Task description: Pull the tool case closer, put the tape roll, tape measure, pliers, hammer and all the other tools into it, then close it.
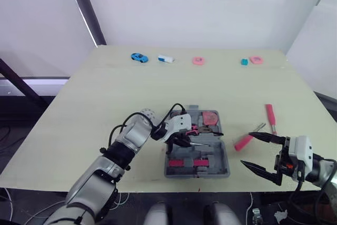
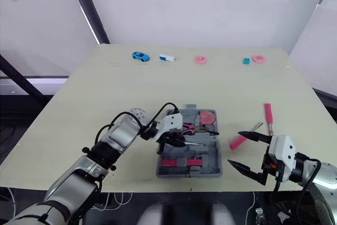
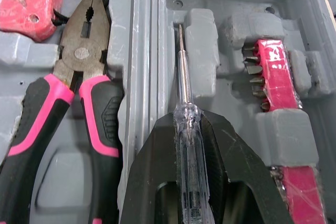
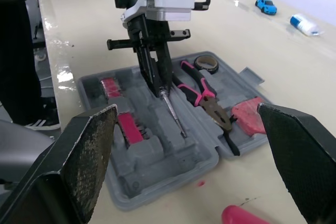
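Head view: case (image 1: 197, 168) at the bench's (image 1: 105, 93) near edge, left end effector (image 1: 185, 140) over it; right end effector (image 1: 246, 149) spread, hammer (image 1: 244, 142) just beside. Left wrist view: the left pinches a screwdriver (image 3: 189, 145) over the case, beside pliers (image 3: 79, 93).

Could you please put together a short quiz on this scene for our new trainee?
1. True or false: the pink-and-black-handled pliers lie inside the open grey plastic tool case.
2. What is the left gripper shut on?
A) a hammer
B) a slim clear-handled screwdriver
C) a roll of tape
3. Short answer: which gripper stands open beside the case, close to the pink-handled tool lying on the pale table?

Key: 1 true; 2 B; 3 the right gripper.
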